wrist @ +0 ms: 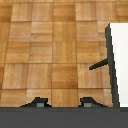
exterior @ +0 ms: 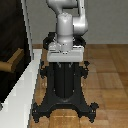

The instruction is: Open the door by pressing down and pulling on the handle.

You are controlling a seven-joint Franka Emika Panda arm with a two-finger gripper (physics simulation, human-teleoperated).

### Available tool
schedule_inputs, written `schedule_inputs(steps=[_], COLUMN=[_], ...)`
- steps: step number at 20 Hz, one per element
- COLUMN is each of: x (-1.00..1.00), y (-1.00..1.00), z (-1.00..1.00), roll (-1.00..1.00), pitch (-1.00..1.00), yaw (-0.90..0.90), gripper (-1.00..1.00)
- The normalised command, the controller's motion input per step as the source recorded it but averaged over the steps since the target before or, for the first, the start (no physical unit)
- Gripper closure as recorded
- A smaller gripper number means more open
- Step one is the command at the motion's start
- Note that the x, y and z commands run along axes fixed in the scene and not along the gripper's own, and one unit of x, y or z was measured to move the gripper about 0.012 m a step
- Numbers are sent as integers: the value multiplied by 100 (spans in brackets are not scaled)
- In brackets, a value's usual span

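Note:
The door is a tall dark panel in a pale frame at the exterior view's left. Its tan handle sticks out of the panel about halfway up. In the wrist view the door appears from above as a thin dark strip along the white frame, and the handle is a short dark bar jutting from it. My gripper is open, its fingertips wide apart with only floor between them. It hangs high above the floor, off to the side of the handle and not touching it. The exterior view shows the gripper.
The black robot pedestal with splayed feet stands on the wooden parquet floor, with the arm rising from its top. The pale door frame base runs along the floor beside the pedestal.

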Motion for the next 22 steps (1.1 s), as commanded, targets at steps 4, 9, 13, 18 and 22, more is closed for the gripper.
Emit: schedule_inputs(steps=[4, 9, 13, 18, 22], x=[0, 0, 0, 0, 0], y=[0, 0, 0, 0, 0], z=[0, 20, 75, 80, 50], roll=[0, 0, 0, 0, 0], pitch=[0, 0, 0, 0, 0], yaw=[0, 0, 0, 0, 0], gripper=[-100, -100, -100, -100, -100])
